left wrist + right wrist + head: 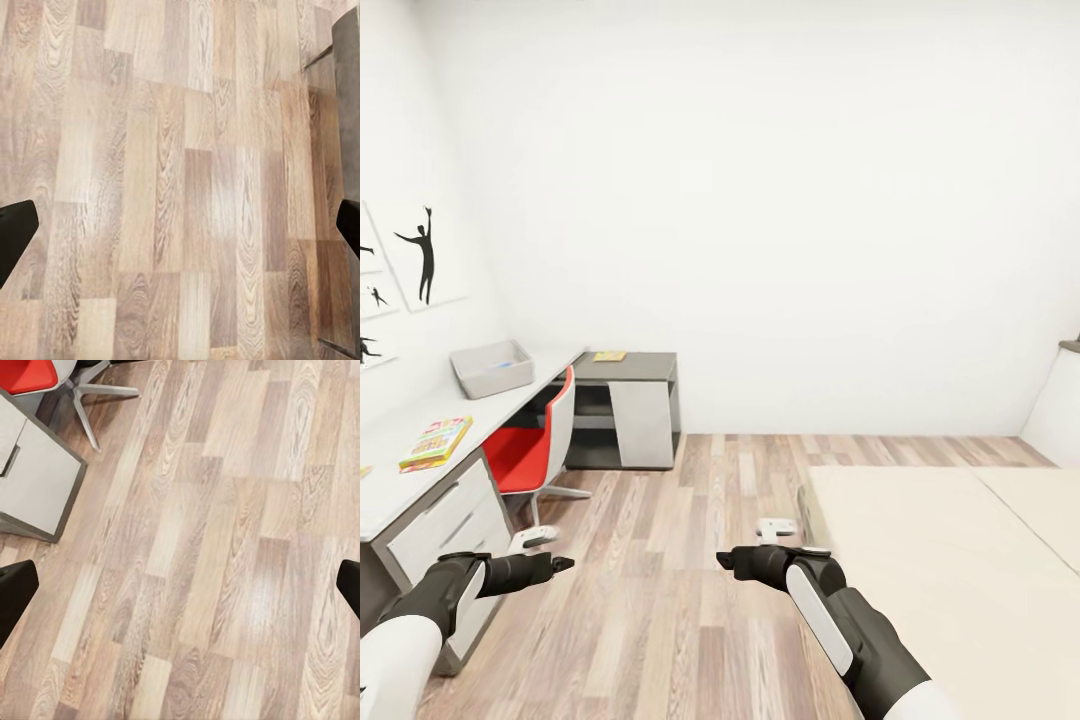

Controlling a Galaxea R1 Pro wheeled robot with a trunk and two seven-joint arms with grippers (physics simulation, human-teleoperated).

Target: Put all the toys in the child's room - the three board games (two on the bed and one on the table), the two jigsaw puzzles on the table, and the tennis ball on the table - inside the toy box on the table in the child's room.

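1. The toy box (492,368) sits on the worktop (400,470) against the wall with the silhouette pictures (415,255). On the near side of the toy box lie a bright box or stack and, at the left picture edge, a yellow item. Beyond the toy box, a small yellowish flat box (609,356) rests on the lower dark cabinet section (635,368).
2. Both arms hang over the wood floor (680,560). The left gripper (555,566) and right gripper (728,560) hold nothing, and each wrist view shows the fingers wide apart with bare planks between them.
3. Judged risk: the red chair (525,450) stands tucked at the worktop below the toy box. Rolling in close could clip its base or seat.
4. The bed (940,560) lies well away from the toy box. I can make out no board games on the visible mattress, so they may be missed if the robot does not look further along it.
5. The toy box has low walls. Flat boxes dropped carelessly could slide over them, and a ball could bounce out.
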